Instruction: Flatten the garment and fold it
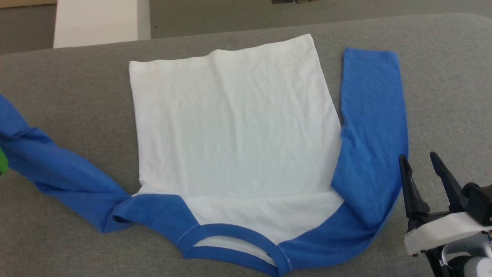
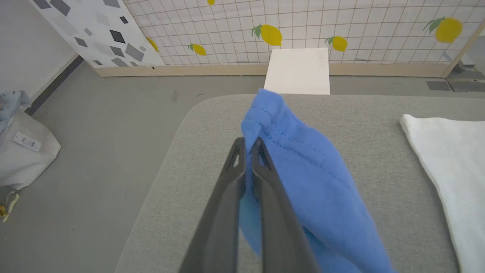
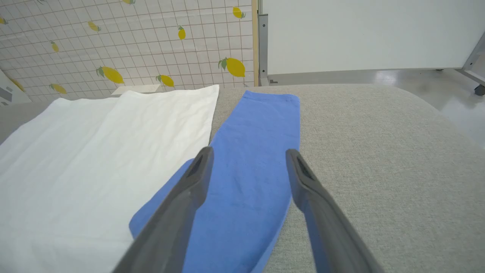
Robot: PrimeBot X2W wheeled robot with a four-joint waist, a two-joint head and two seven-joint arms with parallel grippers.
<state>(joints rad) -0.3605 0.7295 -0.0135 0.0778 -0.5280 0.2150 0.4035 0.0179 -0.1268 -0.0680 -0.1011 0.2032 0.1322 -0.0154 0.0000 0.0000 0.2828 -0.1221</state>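
The garment (image 1: 234, 127) lies spread on the grey padded table (image 1: 442, 77), white body in the middle, blue neckband (image 1: 230, 232) nearest me. Its right blue sleeve (image 1: 373, 127) lies flat beside the body, cuff at the far end. My right gripper (image 1: 418, 157) hangs open just right of that sleeve; in the right wrist view the sleeve (image 3: 257, 125) runs between the spread fingers of the right gripper (image 3: 249, 151). The left sleeve (image 1: 54, 169) stretches off to the left, bunched. My left gripper (image 2: 249, 141) is shut on that sleeve (image 2: 303, 170) near the cuff, lifting it off the table.
The table's rounded left corner and edge (image 2: 178, 129) drop to grey floor. A white board (image 2: 297, 72) stands past the far edge, before a lemon-print wall. A pale bag (image 2: 22, 151) sits on the floor at left. A small green patch (image 1: 2, 161) shows at the head view's left edge.
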